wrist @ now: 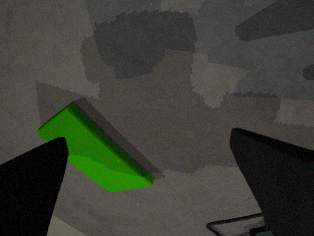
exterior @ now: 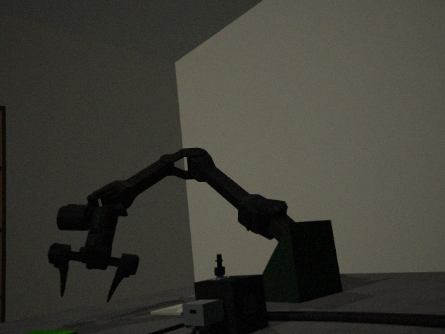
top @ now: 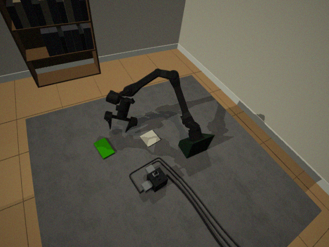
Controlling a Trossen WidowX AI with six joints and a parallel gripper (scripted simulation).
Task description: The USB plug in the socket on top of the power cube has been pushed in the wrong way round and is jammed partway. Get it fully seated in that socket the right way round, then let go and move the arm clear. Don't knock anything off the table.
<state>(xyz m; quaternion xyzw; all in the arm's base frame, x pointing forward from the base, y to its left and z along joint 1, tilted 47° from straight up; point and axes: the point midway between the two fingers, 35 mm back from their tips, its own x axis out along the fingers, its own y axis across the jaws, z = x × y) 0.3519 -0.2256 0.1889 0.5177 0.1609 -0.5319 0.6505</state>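
The black power cube [top: 159, 182] [exterior: 248, 305] stands on the grey surface in front of the arm's base. The small dark USB plug [exterior: 219, 266] stands upright on the cube's top, its body well above the top face; which way round it is cannot be told. In the top view it shows only as a small dark shape in a light socket outline [top: 155, 173]. My gripper [top: 118, 130] [exterior: 84, 299] [wrist: 150, 142] is open and empty, fingers pointing down. It hangs in the air away from the cube, behind it and to the left in the top view, near the green slab.
A green slab [top: 104, 148] [wrist: 95, 155] and a cream square [top: 150, 138] lie flat on the grey surface. Two light grey blocks [top: 146, 185] [top: 150, 168] are at the cube's sides. Dark cables [top: 191, 196] loop around the cube and run to the front right. The green base [top: 196, 146] stands behind it.
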